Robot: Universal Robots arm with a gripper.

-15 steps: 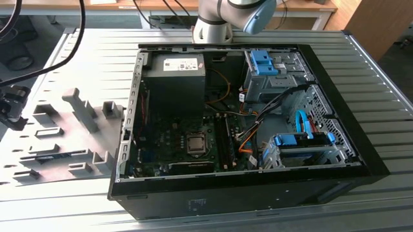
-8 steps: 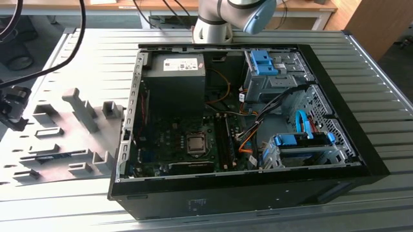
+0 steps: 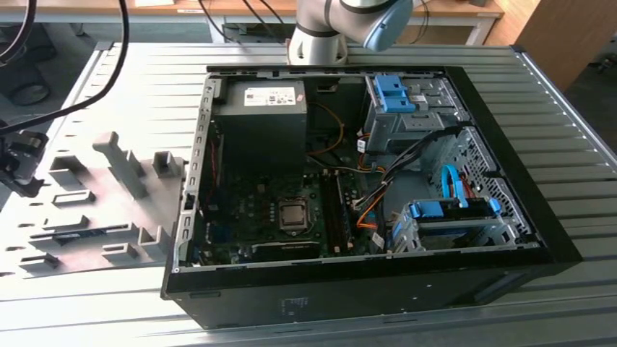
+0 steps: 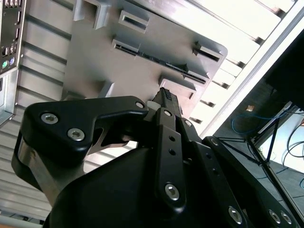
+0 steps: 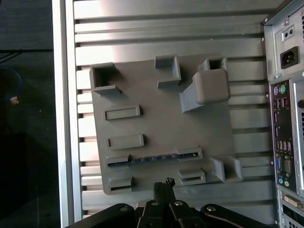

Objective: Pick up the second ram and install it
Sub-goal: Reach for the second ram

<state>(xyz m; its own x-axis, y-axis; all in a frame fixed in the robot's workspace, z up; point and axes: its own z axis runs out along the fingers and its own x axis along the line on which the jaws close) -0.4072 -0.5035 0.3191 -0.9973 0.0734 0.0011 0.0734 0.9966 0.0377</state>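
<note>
Hovering over the grey holder plate [image 5: 161, 118] on the table [image 5: 142, 47], claw [image 5: 164, 182] pressed together and pinching nothing, just beside the second ram [image 5: 152, 159] lying in its slots.

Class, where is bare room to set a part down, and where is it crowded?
Free: slatted table between the grey holder plate and the exterior view's lower edge; also at that view's right of the computer case. Crowded: inside the case.

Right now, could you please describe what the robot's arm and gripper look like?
The arm is a silver-grey tube with a pale blue joint cap. The gripper is matte black: angular linked plates, rounded at the ends, fastened with silver screws.
</note>
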